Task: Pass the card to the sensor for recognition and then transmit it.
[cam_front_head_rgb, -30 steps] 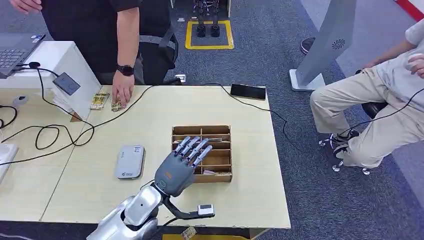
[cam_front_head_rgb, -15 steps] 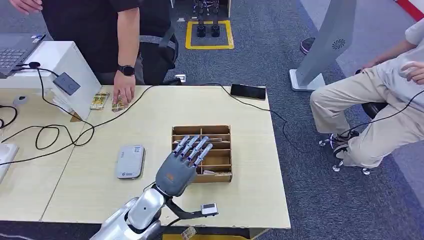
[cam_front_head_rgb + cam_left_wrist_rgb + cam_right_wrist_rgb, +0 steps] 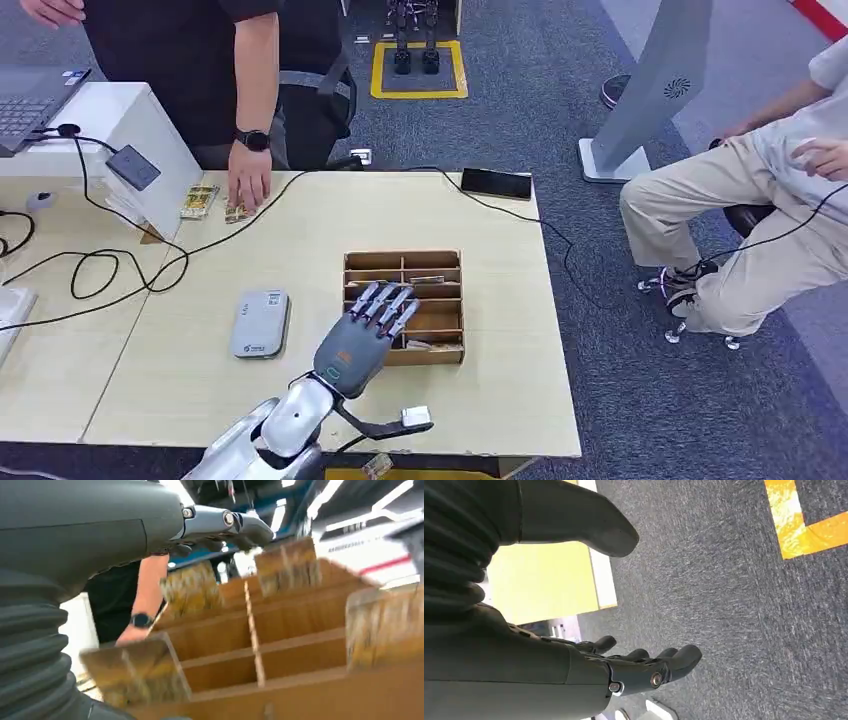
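Far left, around 9 o'clock, the white box (image 3: 110, 120) has a small grey reader (image 3: 133, 167) stuck on its slanted face with a cable running off it. My guess is that's the sensor, angled like that so a card can be tapped flat against it. Just right of it, at roughly 10 o'clock, a person's hand (image 3: 247, 188) rests on the table (image 3: 500, 400) touching one of two small cards (image 3: 199, 201), probably waiting to take or reset things. At about 8 o'clock sits a grey flat device (image 3: 260, 323).

Centre of the table: the wooden divider box (image 3: 404, 306), cards standing in a few of its slots so they can be pinched from above. The left hand (image 3: 364, 330) hovers over the box's near-left corner, fingers spread and straight, holding nothing. Looks like it's lining up to pick a card (image 3: 192, 587), which sits upright in a compartment.

The right hand (image 3: 624, 667) hangs beside the table above the carpet, fingers loosely extended, nothing in it.

At 3 o'clock, a seated person (image 3: 760, 220).
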